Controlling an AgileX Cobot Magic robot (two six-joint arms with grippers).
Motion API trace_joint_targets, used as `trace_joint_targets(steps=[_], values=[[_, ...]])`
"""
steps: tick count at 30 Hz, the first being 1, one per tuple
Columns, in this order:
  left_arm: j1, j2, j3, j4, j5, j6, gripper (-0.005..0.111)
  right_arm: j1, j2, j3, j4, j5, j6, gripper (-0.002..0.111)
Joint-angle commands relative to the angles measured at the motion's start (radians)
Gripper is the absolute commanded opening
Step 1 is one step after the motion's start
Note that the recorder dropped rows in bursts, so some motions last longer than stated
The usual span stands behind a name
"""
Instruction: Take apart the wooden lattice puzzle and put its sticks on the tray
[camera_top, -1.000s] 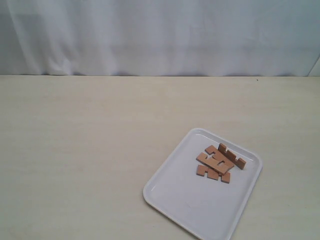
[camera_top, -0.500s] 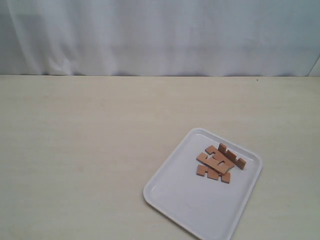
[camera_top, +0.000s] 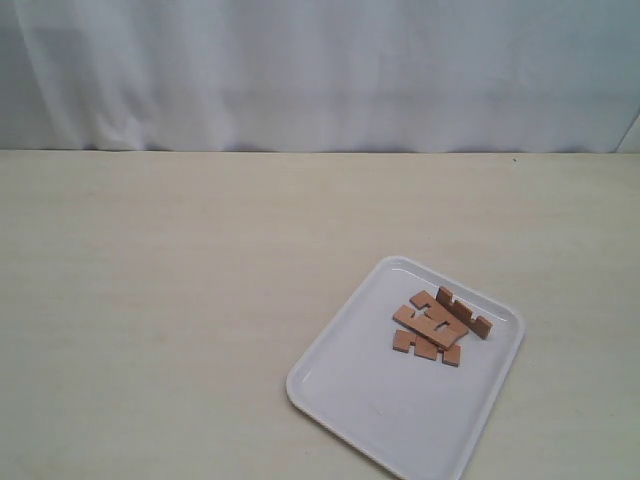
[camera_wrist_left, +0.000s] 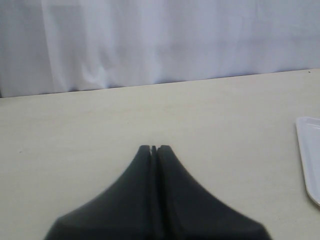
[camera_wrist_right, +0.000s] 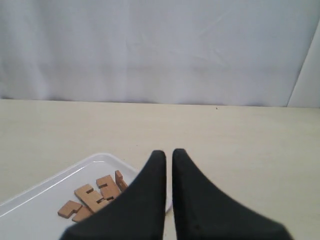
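Nothing in the exterior view differs from the earlier pictures: the tray (camera_top: 340, 385) sits at the same slant on the near right part of the pale table (camera_top: 180, 300), and the sticks (camera_top: 440, 325) keep the same places on it. The wooden lattice puzzle is no longer a grid. Its pieces lie as a loose, overlapping heap in the far half of the tray, closer to the right rim than to the left. Most lie flat across one another, while one at the far right side of the heap stands on its long edge with the notches upward. No arm shows in this view, and a white curtain (camera_top: 320, 70) hangs behind the table. In the left wrist view the left gripper (camera_wrist_left: 153, 148) has its dark fingers pressed together with nothing between them, above bare tabletop, and only a corner of the tray (camera_wrist_left: 307, 150) shows off to one side. In the right wrist view the right gripper (camera_wrist_right: 168, 152) is closed too, with a thin slit between its fingers and nothing held, above the tray's rim (camera_wrist_right: 30, 197), with the sticks (camera_wrist_right: 95, 195) lying just beside it.
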Motion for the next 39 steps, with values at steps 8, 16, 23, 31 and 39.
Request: trace_joint_targets(steps=[8, 16, 23, 31, 39], values=[[0.001, 0.0, 0.002, 0.001, -0.012, -0.003, 0.0, -0.002, -0.007, 0.003, -0.16, 0.041, 0.182, 0.004], [0.001, 0.0, 0.002, 0.001, -0.012, -0.003, 0.0, 0.001, -0.007, 0.003, -0.161, 0.055, 0.184, 0.004], [0.001, 0.0, 0.002, 0.001, -0.012, -0.003, 0.0, 0.001, -0.007, 0.003, -0.161, 0.055, 0.184, 0.004], [0.001, 0.0, 0.002, 0.001, -0.012, -0.003, 0.0, 0.001, -0.007, 0.003, -0.161, 0.055, 0.184, 0.004], [0.001, 0.0, 0.002, 0.001, -0.012, -0.003, 0.0, 0.001, -0.007, 0.003, -0.161, 0.055, 0.184, 0.004]])
